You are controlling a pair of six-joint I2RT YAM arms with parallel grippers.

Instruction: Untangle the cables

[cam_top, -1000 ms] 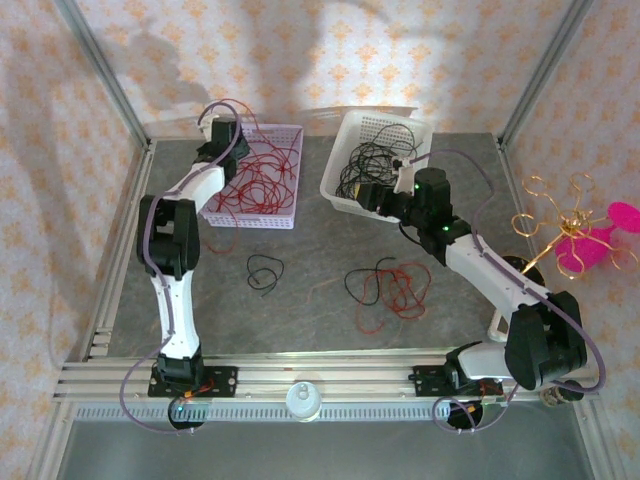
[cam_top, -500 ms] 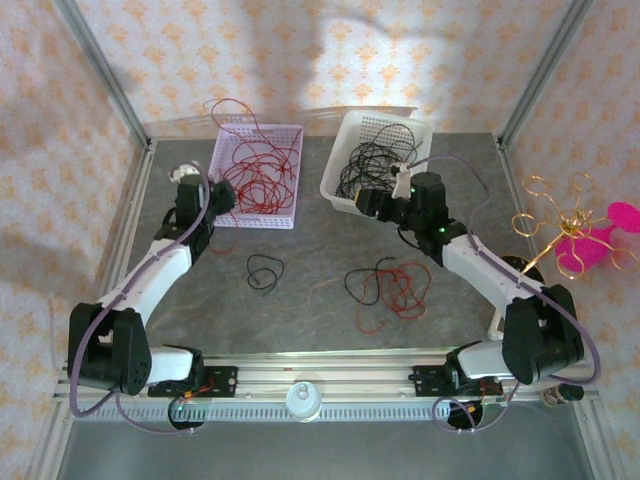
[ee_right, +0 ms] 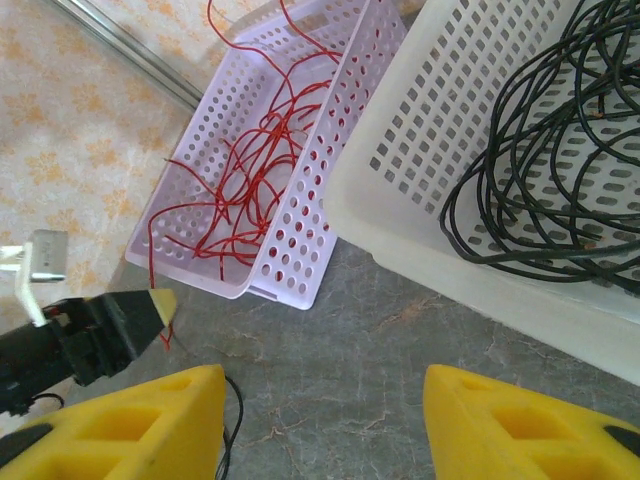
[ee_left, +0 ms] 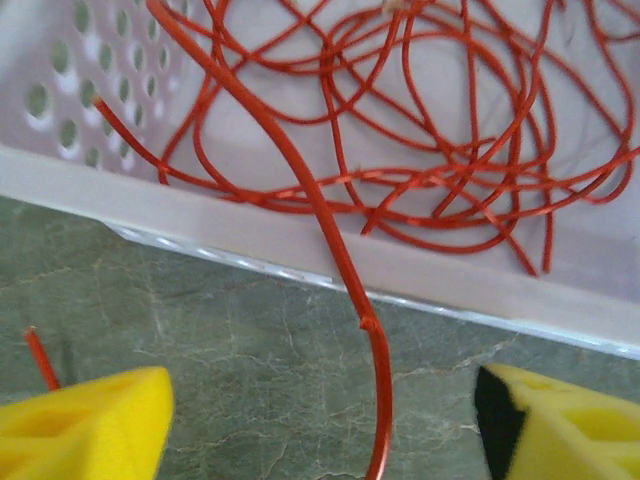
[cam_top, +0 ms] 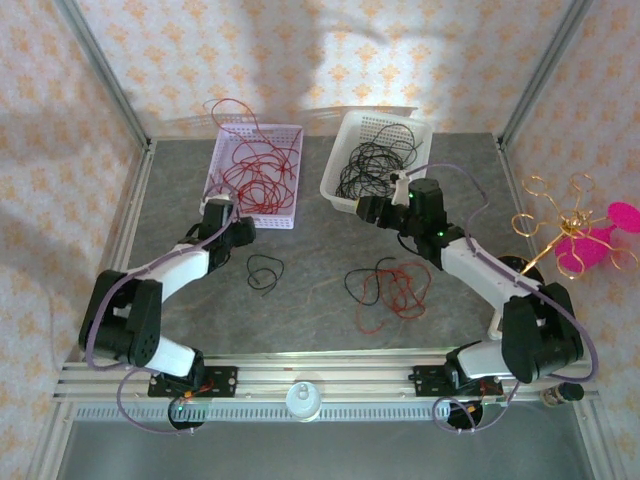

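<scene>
Cable [ee_left: 322, 215], red, trails from basket [ee_left: 450, 285] through gap of left tool [ee_left: 325, 420], apart, unclamped; right tool [ee_right: 322, 410] apart.

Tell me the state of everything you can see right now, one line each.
left gripper, open, a red wire hanging loose between its jaws.
right gripper, open, empty.
lilac basket, holds red wires, one trailing over the rim.
white basket, holds black wires.
mixed bunch on the table, red and black tangled.
lone black wire, loose on the table.
</scene>
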